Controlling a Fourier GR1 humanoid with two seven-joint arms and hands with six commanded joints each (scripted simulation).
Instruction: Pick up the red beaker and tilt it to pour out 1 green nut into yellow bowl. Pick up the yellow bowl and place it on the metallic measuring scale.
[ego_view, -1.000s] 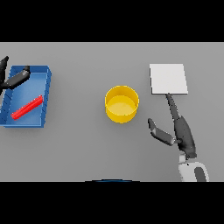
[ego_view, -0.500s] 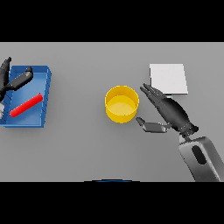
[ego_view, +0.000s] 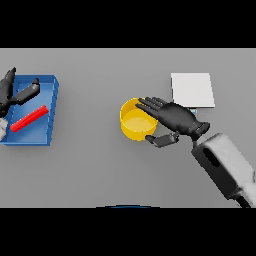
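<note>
Two hands show over the grey table (ego_view: 90, 170). At the far left edge, the left hand (ego_view: 9, 92) hovers over a blue tray (ego_view: 50, 97) with its fingers spread apart, empty; a red beaker (ego_view: 29, 118) lies on its side in the tray. Near the centre stands the yellow bowl (ego_view: 131, 129). The right hand (ego_view: 175, 116) reaches in from the lower right, fingers (ego_view: 148, 104) straight over the bowl's right rim, thumb below it. Just right and farther back lies the pale square scale (ego_view: 192, 89).

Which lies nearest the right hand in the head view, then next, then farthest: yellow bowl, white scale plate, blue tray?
1. Yellow bowl: under the right hand's fingers.
2. White scale plate: just beyond the hand.
3. Blue tray: far left, by the left hand.
</note>
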